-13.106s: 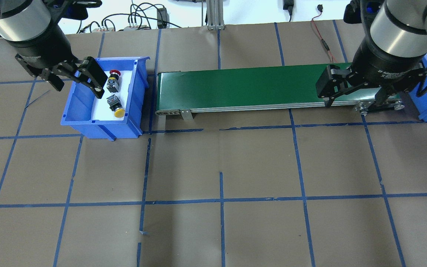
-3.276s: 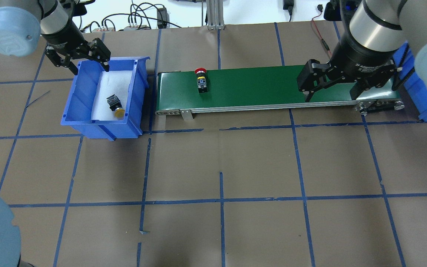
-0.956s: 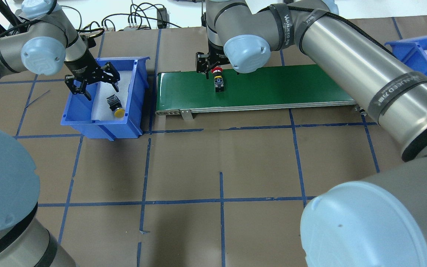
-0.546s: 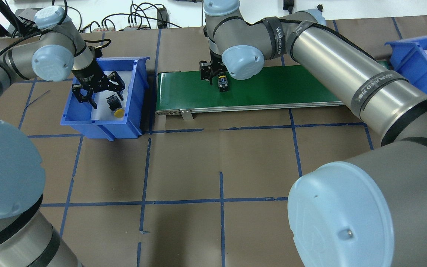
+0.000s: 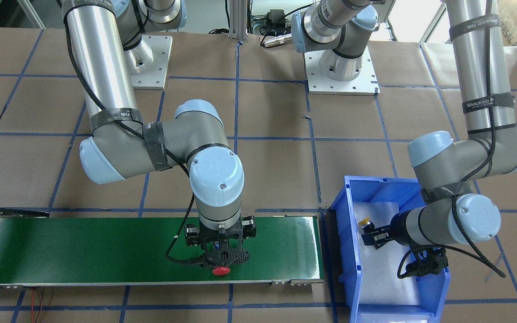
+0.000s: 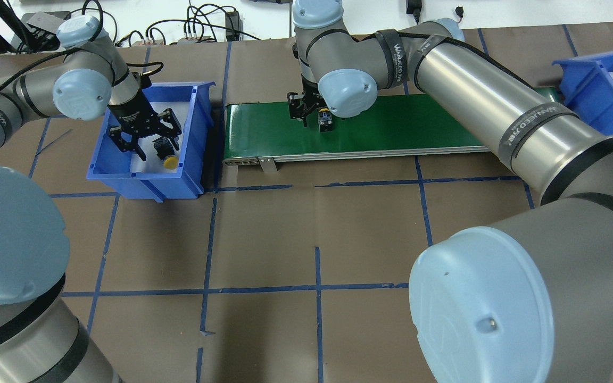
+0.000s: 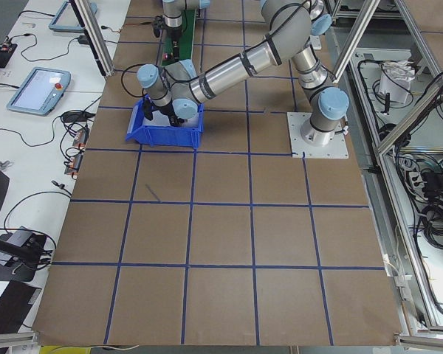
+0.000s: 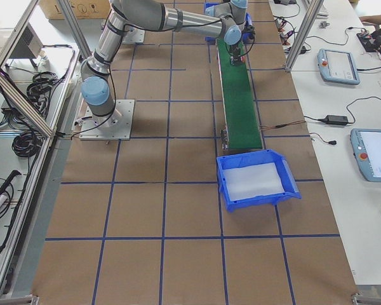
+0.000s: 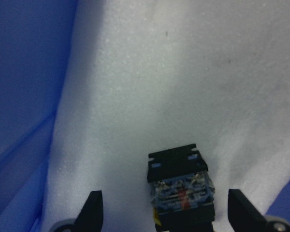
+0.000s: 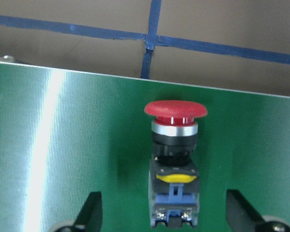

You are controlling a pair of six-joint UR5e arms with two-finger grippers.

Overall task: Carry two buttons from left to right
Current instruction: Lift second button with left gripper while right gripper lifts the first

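While both hang open and empty, the right end effector (image 10: 165, 212) straddles the red button (image 10: 175, 145), the left end effector (image 9: 166, 212) the yellow button (image 9: 180, 188); closing should come next.

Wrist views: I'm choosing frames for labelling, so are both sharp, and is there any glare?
Right wrist view: the red button is crisp; a bright glare streak runs down the green belt on the left. Left wrist view: softer, the other button slightly blurred, no glare on the white foam.
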